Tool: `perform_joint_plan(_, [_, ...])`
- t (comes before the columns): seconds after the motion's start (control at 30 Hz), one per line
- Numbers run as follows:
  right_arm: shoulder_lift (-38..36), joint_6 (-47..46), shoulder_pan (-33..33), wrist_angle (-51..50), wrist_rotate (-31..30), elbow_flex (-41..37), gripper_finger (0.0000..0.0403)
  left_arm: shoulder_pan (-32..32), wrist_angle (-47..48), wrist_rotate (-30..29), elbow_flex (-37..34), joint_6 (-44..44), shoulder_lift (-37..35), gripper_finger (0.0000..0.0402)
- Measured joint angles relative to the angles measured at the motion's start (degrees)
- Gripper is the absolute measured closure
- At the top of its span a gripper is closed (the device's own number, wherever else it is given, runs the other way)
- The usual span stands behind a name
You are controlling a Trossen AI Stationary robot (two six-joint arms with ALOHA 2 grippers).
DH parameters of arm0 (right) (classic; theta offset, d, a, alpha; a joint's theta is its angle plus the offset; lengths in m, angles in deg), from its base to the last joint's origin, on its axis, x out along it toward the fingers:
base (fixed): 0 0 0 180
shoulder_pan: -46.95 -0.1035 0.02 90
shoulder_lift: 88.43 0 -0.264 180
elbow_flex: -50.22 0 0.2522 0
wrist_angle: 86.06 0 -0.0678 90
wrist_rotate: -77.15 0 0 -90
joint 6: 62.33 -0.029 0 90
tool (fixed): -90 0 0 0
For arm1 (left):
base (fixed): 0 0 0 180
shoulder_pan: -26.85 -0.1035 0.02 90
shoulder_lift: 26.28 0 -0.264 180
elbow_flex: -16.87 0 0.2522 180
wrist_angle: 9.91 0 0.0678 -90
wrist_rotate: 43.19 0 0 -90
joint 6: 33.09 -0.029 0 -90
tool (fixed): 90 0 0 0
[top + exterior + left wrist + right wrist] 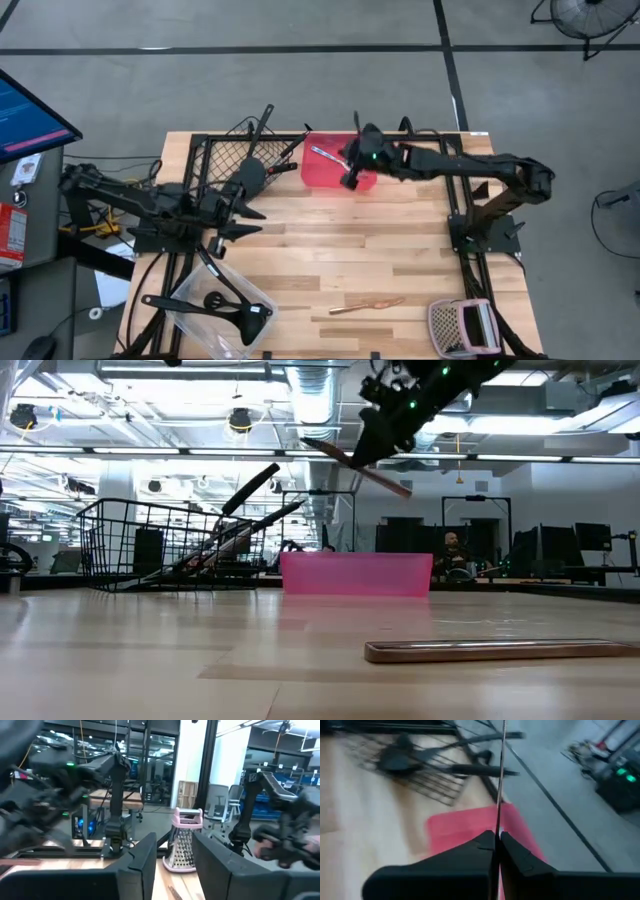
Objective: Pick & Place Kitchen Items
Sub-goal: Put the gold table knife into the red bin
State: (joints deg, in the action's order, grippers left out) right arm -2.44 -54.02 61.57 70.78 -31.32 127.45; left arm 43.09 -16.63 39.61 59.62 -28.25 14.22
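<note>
Nearest on the wooden table [350, 260] lies a copper stick [366, 304], not yet sorted, beside a clear tub [222, 318] holding black utensils. Farther back, the left hand [243, 215] hangs partly open and empty near the black wire basket [240, 150], already loaded with spatulas. Above the red tray [335, 170], the right hand [350, 170] pinches a slim silver utensil [325, 154], awaiting release.

The right arm reaches from the right of the high view leftward to upper centre, its right gripper [351, 172] raised well above the table, fingers [512, 851] pinched on a thin utensil [499, 785]. The left arm is raised at centre left, its left gripper [243, 215] pointing right, fingers [142, 857] parted, nothing between them.
</note>
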Motion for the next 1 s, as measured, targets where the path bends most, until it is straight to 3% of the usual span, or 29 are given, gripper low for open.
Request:
perform_joint_plan(0.2, [5.74,0.71,9.15,0.98,2.61,-0.06,0.0403,1.15,0.25,-0.04,0.00,0.49,1.30,0.0289])
perform_joint_plan(0.43, [13.25,-0.70,14.47,0.99,9.43,-0.08,0.0403,2.17,0.13,-0.11,0.00,1.91,1.87,0.0289])
perform_joint_plan(0.8, [22.73,-1.86,14.21,2.52,12.64,0.01,0.0401,2.15,0.17,-2.50,0.00,1.56,1.89,0.0289])
perform_joint_plan(1.0, [22.76,-2.37,13.85,2.05,12.47,0.05,0.0344,2.13,0.17,-6.58,0.02,1.47,1.89,0.0289])
